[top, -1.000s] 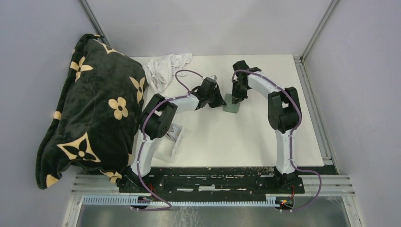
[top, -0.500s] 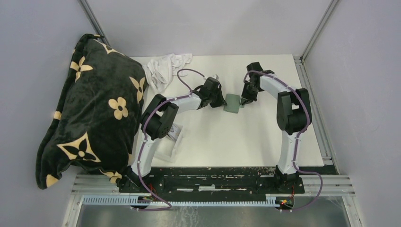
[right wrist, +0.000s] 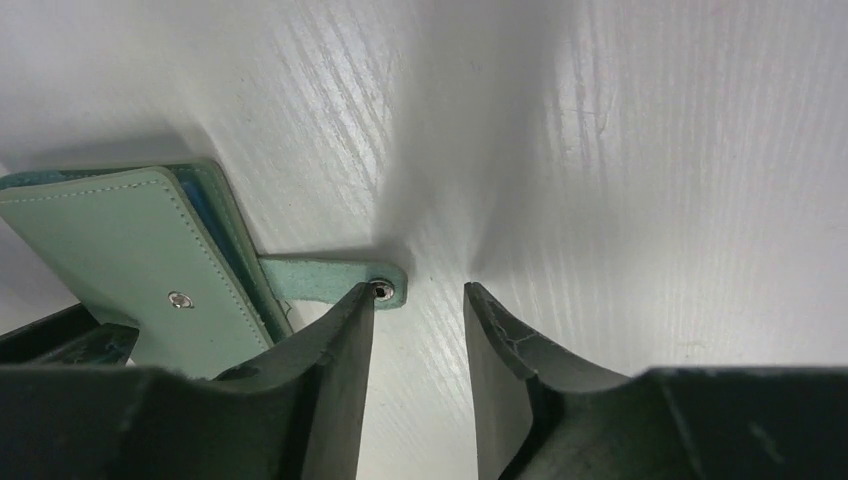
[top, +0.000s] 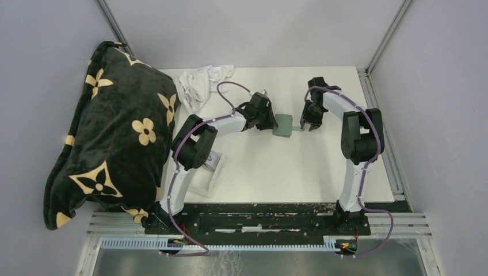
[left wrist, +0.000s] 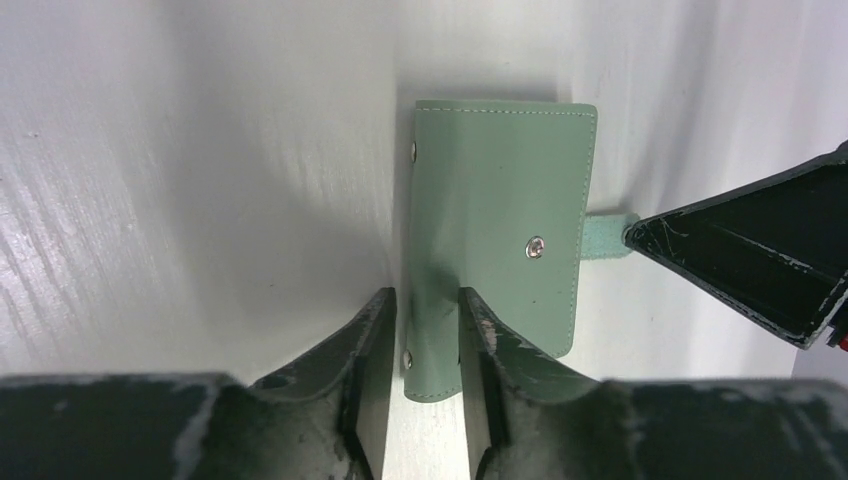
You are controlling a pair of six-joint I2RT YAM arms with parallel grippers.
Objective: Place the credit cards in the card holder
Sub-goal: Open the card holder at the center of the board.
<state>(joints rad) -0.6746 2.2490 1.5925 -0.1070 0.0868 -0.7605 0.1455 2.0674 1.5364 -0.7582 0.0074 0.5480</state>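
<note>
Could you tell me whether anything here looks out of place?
The snap tab of the card holder is unfastened, sticking out toward the right gripper. A crumpled white cloth and a large dark flowered blanket crowd the left side of the table.

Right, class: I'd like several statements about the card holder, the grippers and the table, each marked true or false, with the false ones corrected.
1. The card holder's snap tab is undone and sticks out toward the right gripper. True.
2. The card holder lies spread wide open with all its slots on show. False: it lies folded over, and only a sliver of blue lining shows at one edge.
3. The right gripper holds a credit card. False: its jaws stand apart with only bare table between them.
4. The left gripper and the right gripper are on opposite sides of the card holder. True.
5. A dark flower-patterned blanket lies at the table's left side. True.
</note>
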